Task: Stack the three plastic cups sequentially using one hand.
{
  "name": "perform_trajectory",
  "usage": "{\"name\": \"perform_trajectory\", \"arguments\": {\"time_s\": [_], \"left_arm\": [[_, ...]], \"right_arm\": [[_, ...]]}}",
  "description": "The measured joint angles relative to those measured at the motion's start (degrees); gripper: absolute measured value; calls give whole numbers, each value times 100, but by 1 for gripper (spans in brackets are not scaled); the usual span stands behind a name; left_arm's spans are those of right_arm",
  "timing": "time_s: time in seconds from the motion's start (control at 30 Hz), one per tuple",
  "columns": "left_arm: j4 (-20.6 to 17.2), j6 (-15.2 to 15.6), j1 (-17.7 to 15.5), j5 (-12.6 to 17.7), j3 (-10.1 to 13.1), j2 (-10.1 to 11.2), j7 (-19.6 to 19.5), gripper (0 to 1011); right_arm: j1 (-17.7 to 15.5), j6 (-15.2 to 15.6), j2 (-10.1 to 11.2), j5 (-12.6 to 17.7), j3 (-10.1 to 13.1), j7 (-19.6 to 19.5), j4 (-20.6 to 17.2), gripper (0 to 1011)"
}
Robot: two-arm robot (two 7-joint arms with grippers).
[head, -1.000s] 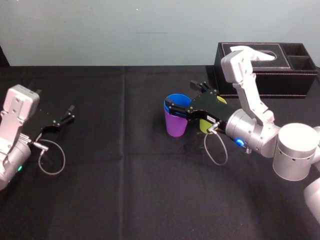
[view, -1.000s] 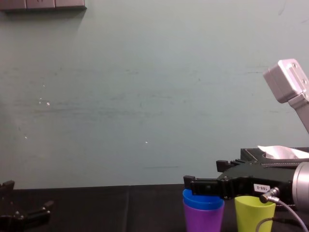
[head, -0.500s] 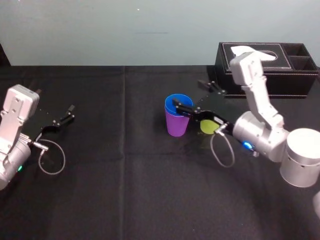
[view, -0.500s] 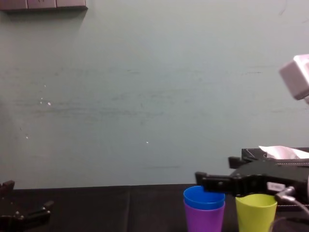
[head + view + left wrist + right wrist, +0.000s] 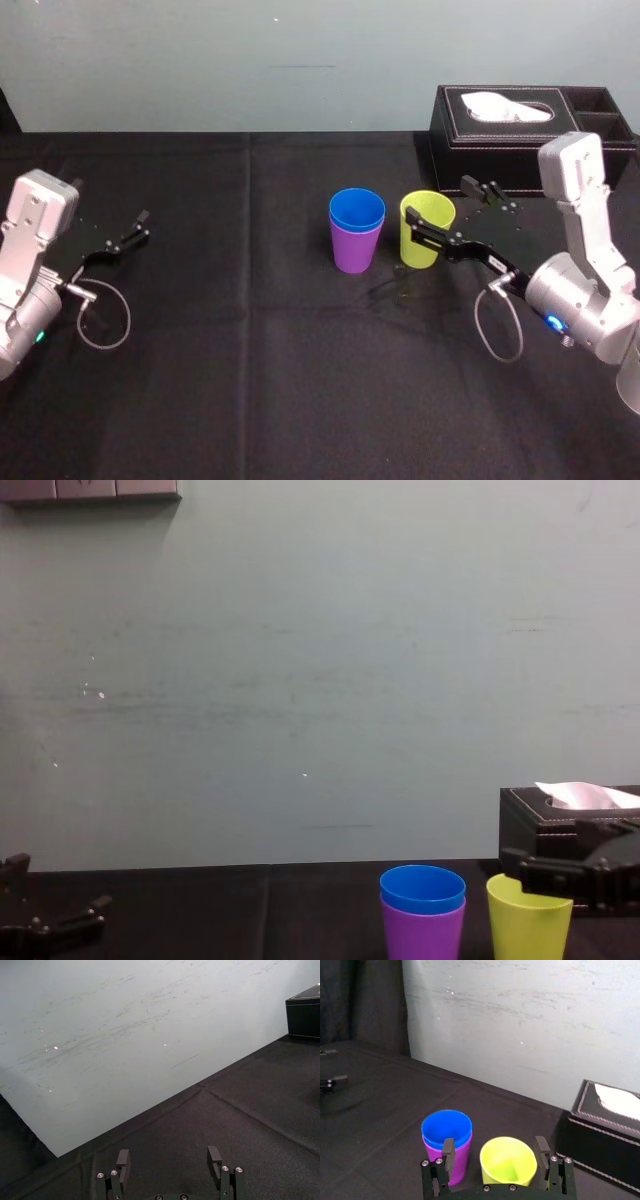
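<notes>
Right gripper (image 5: 438, 200) drawn back off the nested pair

Since a second ago it has withdrawn rightward, well above the surface (image 5: 250, 350), fingers spread wide and holding nothing, the yellow-green cup (image 5: 420, 252) standing between them; left gripper (image 5: 120, 238) parked at far left, fingers likewise apart; three cups: blue cup (image 5: 357, 208) nested in the purple cup (image 5: 353, 252), yellow-green just beside; one black tissue box (image 5: 500, 140) behind.

On my screen: blue cup's (image 5: 357, 207) body hidden inside the purple cup (image 5: 353, 252); at its 3 o'clock, the right gripper's (image 5: 437, 198) finger crosses the yellow cup's (image 5: 422, 252) rim.
</notes>
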Motion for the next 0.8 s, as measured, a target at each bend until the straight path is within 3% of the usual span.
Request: {"name": "perform_trajectory", "arguments": {"time_s": [0.3,0.8], "left_arm": [[0,0,0,0,0,0,0,1011],[0,0,0,0,0,0,0,1011]], "right_arm": [[-157,-43,-20,50,143,7,168,1000],[-22,5,-129,89,65,146,729,1000]]}}
